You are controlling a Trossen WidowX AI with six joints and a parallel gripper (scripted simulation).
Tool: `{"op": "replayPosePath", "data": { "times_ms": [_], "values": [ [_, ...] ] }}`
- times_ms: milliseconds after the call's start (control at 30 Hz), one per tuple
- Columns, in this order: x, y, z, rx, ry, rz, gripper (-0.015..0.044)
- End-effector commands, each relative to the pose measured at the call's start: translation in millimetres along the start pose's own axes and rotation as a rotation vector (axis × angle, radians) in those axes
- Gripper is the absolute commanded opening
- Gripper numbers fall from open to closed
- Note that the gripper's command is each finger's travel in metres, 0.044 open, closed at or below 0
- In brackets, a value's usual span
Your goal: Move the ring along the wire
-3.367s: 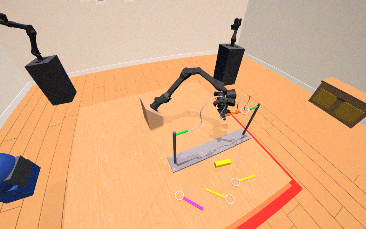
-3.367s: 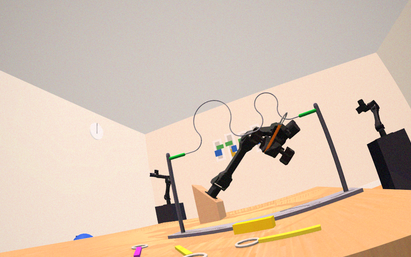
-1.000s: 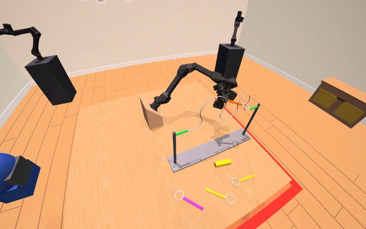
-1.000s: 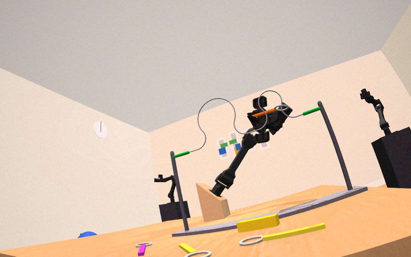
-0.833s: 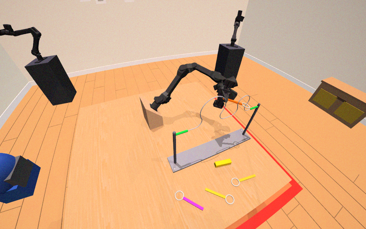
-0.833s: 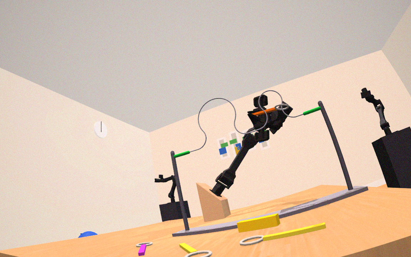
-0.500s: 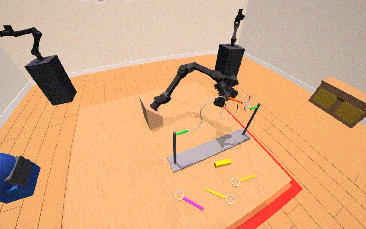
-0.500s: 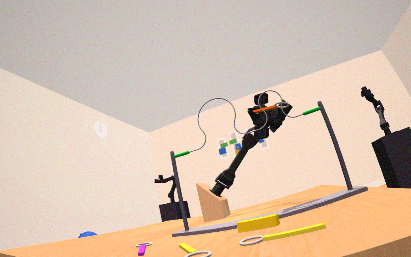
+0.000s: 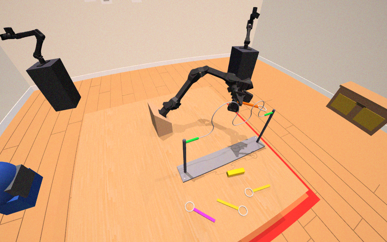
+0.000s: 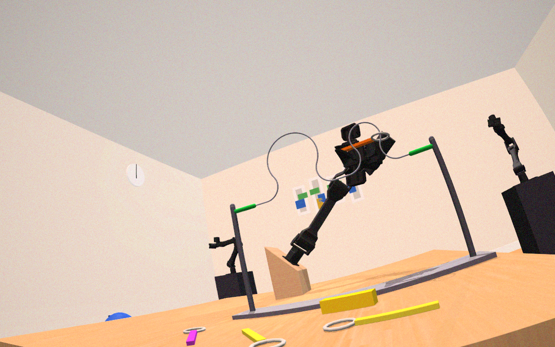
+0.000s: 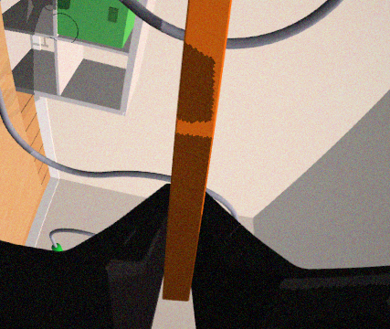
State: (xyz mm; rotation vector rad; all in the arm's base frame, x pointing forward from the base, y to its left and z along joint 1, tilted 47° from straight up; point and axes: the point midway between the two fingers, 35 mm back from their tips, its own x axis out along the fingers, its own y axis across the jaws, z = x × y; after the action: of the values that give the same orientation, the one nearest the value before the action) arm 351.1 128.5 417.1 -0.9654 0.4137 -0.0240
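Note:
My gripper (image 9: 240, 101) (image 10: 359, 152) (image 11: 182, 195) is shut on the orange handle (image 9: 250, 104) (image 10: 354, 146) (image 11: 197, 98) and holds it high above the grey base plate (image 9: 216, 162). The white ring (image 9: 265, 107) (image 10: 374, 137) at the handle's far end is around the thin grey wire (image 9: 217, 112) (image 10: 293, 135) (image 11: 280, 39), in the curls a short way from the green part (image 9: 268, 113) (image 10: 420, 149) at the right post (image 9: 264, 127) (image 10: 454, 202). The other green part (image 9: 192, 139) (image 10: 244, 207) is at the left post (image 9: 184, 155) (image 10: 241, 259). The ring is out of the wrist view.
A yellow block (image 9: 235, 172) (image 10: 348, 301), two yellow-handled rings (image 9: 258, 189) (image 9: 229, 205) and a magenta-handled ring (image 9: 202, 213) lie on the table in front of the base plate. My arm stands on a wooden wedge (image 9: 160, 120) (image 10: 288, 276). A red strip (image 9: 297, 207) marks the table's right edge.

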Motion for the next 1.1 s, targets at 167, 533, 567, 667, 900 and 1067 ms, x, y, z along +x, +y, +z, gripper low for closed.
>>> {"op": "replayPosePath", "data": {
  "times_ms": [167,533,567,667,900,1067],
  "values": [
    [-1,7,2,0.144,-0.003,0.076,-0.015],
    [-3,23,6,0.361,-0.006,0.203,-0.015],
    [-3,25,6,0.381,-0.006,0.215,-0.015],
    [-4,29,8,0.441,-0.007,0.25,-0.015],
    [-7,38,14,0.584,-0.009,0.334,-0.015],
    [-10,45,18,0.687,-0.011,0.395,-0.015]
  ]
}}
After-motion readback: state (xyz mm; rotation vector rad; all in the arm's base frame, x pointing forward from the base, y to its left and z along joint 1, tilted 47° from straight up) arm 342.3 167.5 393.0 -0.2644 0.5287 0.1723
